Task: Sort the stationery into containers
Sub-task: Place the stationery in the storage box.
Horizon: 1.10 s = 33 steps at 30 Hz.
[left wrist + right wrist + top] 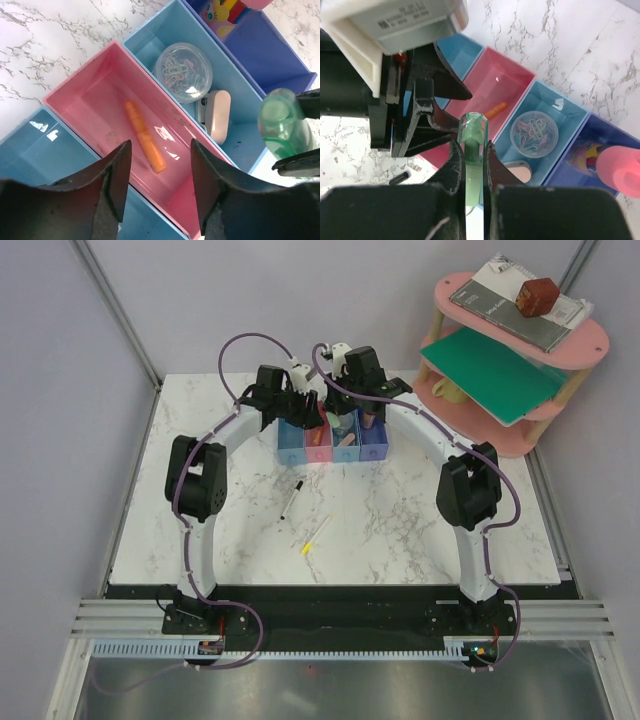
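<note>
**Left wrist view.** The left tool (160, 167) stands about half open with nothing between its fingers, over the pink bin (75, 97). An orange eraser (145, 142) lies on that bin's floor. At 7 o'clock sits a light blue end bin (35, 150). At 1 o'clock a second light blue bin (150, 47) holds a round clear case of paper clips (183, 71). Just beside the case is a small whitish-grey piece (218, 116). The periwinkle bin (280, 67) fills the 1 o'clock corner and holds a cartoon-printed item (220, 12) with no legible words. At 3 o'clock a pale green eraser (280, 120) is pinched between two black fingers (307, 97).

**Right wrist view.** The right tool (472, 150) is closed on the pale green eraser, which stands upright between its pads. The left tool shows at 10 o'clock above the pink bin. A white camera housing (395, 25) carries a printed label with a barcode, its characters too small to read. This view shows part of the pink eraser (618, 169), in the periwinkle bin at 4 o'clock. The black end of a pen (400, 177) shows at 8 o'clock.

**Top view.** This view alone shows the whole pen and a yellow pencil (315, 536), both on the marble tabletop (420, 530) at 6 to 7 o'clock of the bins, well apart from them. A pink shelf (590, 345) at 2 o'clock carries books whose print is unreadable, with a reddish-brown block (538, 295) on top.
</note>
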### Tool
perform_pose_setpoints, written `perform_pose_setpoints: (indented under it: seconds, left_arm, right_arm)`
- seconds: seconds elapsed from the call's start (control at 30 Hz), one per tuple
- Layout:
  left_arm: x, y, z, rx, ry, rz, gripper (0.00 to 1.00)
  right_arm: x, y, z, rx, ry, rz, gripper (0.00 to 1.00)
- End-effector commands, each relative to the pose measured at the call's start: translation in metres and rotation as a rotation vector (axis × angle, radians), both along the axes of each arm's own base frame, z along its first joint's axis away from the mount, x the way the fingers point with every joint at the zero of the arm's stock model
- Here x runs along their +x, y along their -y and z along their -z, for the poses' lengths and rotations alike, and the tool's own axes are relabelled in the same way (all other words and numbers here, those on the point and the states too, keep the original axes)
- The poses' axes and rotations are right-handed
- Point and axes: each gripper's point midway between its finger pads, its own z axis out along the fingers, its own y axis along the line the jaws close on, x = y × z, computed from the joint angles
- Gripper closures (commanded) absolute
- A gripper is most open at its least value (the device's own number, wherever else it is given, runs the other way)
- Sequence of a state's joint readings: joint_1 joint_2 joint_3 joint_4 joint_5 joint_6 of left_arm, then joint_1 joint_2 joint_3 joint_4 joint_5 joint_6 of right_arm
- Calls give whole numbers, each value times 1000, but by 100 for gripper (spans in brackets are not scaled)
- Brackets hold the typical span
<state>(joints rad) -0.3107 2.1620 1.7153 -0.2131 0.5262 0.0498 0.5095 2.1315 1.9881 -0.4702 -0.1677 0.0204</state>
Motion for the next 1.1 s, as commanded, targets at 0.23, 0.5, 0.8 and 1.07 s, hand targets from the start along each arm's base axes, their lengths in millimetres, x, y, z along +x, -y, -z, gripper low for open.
perform_pose_setpoints:
  seconds: [0.23, 0.5, 0.8, 1.07]
  left_arm:
    - [-23, -4, -69, -51, 119, 18, 39]
    - [-48, -22, -108, -38, 187, 16, 39]
    - [-108, -52, -48, 186, 75, 79, 38]
    - [-159, -90, 9, 381, -22, 111, 40]
  right_arm:
    - [29, -18, -10, 72, 91, 7, 100]
    - [38, -28, 7, 103, 77, 8, 100]
    - [41, -41, 26, 101, 64, -25, 77]
    - [36, -42, 26, 93, 63, -32, 61]
